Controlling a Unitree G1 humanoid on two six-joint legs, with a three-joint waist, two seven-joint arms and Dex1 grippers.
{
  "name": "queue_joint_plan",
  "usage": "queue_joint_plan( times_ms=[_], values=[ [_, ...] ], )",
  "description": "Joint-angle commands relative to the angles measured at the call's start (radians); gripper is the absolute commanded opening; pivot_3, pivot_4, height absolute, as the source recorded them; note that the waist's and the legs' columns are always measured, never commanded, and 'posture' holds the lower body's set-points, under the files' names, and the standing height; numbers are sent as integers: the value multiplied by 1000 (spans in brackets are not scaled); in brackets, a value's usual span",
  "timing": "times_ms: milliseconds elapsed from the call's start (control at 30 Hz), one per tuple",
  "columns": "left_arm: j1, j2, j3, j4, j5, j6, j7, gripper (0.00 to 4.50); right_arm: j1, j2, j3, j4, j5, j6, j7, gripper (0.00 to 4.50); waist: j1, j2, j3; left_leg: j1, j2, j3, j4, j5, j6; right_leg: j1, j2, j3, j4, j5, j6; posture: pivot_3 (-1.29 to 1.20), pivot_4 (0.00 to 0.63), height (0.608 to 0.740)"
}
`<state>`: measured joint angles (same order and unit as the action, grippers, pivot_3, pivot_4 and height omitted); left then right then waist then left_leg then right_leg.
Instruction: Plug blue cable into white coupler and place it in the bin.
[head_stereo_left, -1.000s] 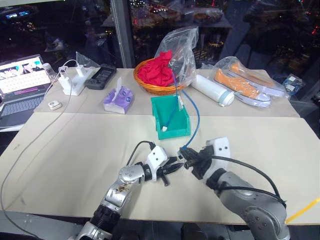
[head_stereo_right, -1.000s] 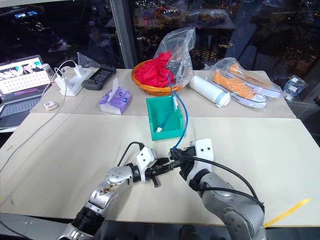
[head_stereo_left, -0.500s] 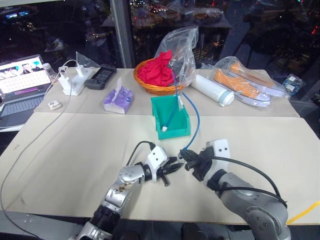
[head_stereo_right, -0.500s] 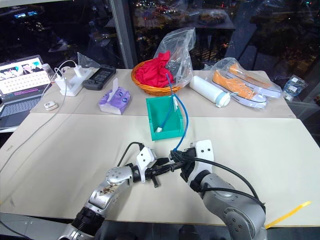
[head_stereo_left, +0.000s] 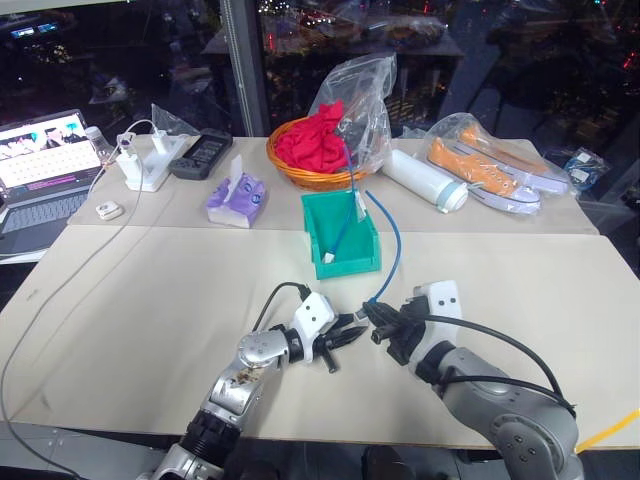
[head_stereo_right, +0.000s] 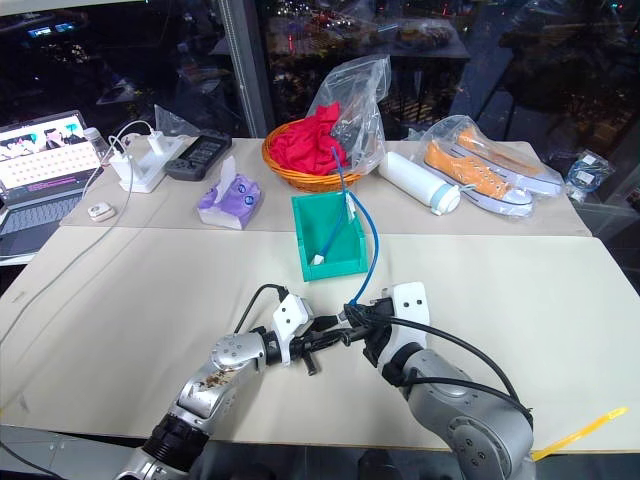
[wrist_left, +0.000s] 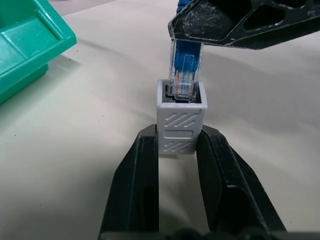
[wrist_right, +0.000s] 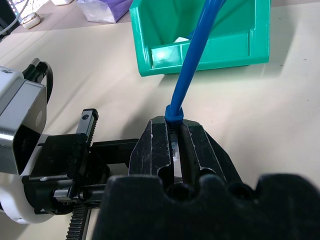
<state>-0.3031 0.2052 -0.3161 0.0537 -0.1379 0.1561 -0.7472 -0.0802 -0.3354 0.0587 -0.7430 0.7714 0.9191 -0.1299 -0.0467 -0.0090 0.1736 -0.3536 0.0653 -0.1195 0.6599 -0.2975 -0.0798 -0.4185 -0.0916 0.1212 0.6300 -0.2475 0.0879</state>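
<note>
The left tool (wrist_left: 179, 150) is clenched on the white coupler (wrist_left: 180, 123), holding it by its sides just above the tabletop (head_stereo_left: 150, 300). The right tool (wrist_right: 174, 140) is clamped on the blue cable (wrist_right: 192, 65) right behind its clear plug (wrist_left: 184, 77), whose tip sits in the coupler's open socket. From there the cable arcs up and over into the bin (head_stereo_left: 341, 238), which stands near both tools, in front of an orange basket (head_stereo_left: 312, 165) with red cloth (head_stereo_left: 312, 137).

Blue cable's (wrist_left: 186, 52) clear plug at the mouth of white coupler's (wrist_left: 180, 122) socket, near teal bin (head_stereo_left: 341, 236).
</note>
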Motion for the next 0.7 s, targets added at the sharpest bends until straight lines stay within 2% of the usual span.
queue_joint_plan(
  times_ms=[33,400,700],
  values=[
    [7,0,0,-28,-5,0,-4,605,-7,-32,17,-23,-44,34,11,0,0,0,0,0,0,0,0,0,0,0,0,0,0,0,0,0,150,722],
    [13,4,1,-37,-5,3,0,605,-60,-148,161,-19,-207,128,46,0,-1,0,-3,1,0,0,0,0,0,1,0,0,0,0,0,0,150,722],
    [28,20,0,-65,-8,21,-1,605,-81,-150,250,12,-279,212,80,0,-8,-1,-10,2,0,0,0,0,0,2,0,0,0,0,0,0,150,722]
  ],
)
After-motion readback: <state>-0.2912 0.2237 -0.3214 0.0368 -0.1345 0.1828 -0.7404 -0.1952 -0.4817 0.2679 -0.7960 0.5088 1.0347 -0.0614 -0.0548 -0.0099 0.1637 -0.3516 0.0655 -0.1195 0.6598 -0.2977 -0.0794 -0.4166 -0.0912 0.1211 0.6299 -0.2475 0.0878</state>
